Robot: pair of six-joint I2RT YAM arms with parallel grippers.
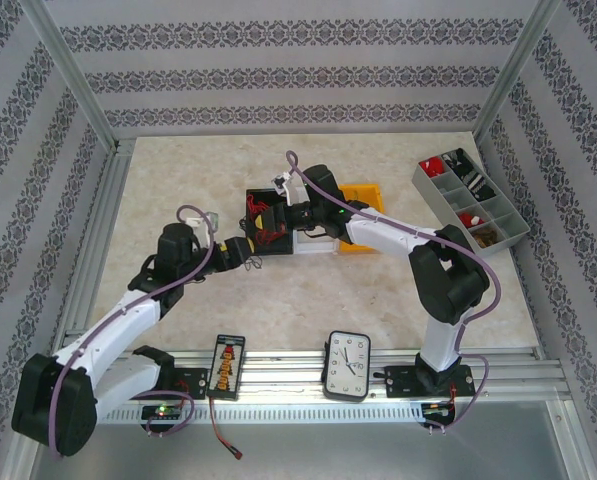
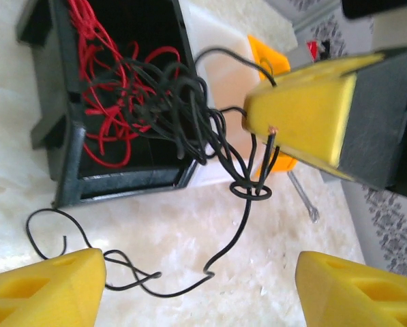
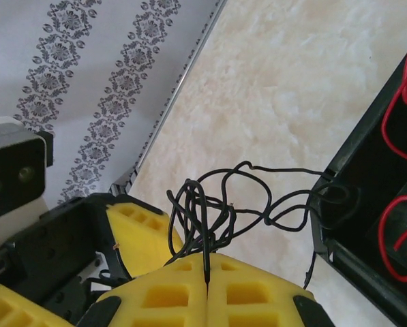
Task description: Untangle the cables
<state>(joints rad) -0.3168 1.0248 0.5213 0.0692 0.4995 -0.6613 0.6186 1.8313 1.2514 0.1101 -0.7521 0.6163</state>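
Starting nearest the arm bases, we find the left gripper (image 2: 200, 276) spread wide with nothing between its yellow fingers (image 2: 46, 289), well above the table (image 2: 189, 231). A loose black tail of the cables (image 2: 189, 116) lies on the table in front of it, wandering toward 9 o'clock in the left wrist view. Further out, at about 1 o'clock, a small tight knot (image 2: 251, 191) hangs just under the right gripper (image 3: 206, 269), whose fingers are pressed together on a black strand and hold the bunch lifted. Beyond that, at 11 o'clock, the black strands run over the rim of the black bin (image 2: 67, 177) and mix with red ones lying inside it. A white bin (image 1: 316, 243) and an orange bin (image 1: 363, 200) sit behind. We judge these wires very light, thin and springy: they keep their kinks, their smooth jackets may slip through the pads, and a hard pull would likely tighten the knot or drag the bin. We would take hold of the free tail near its bend on the table, apart from the knot, and ease it out gently.
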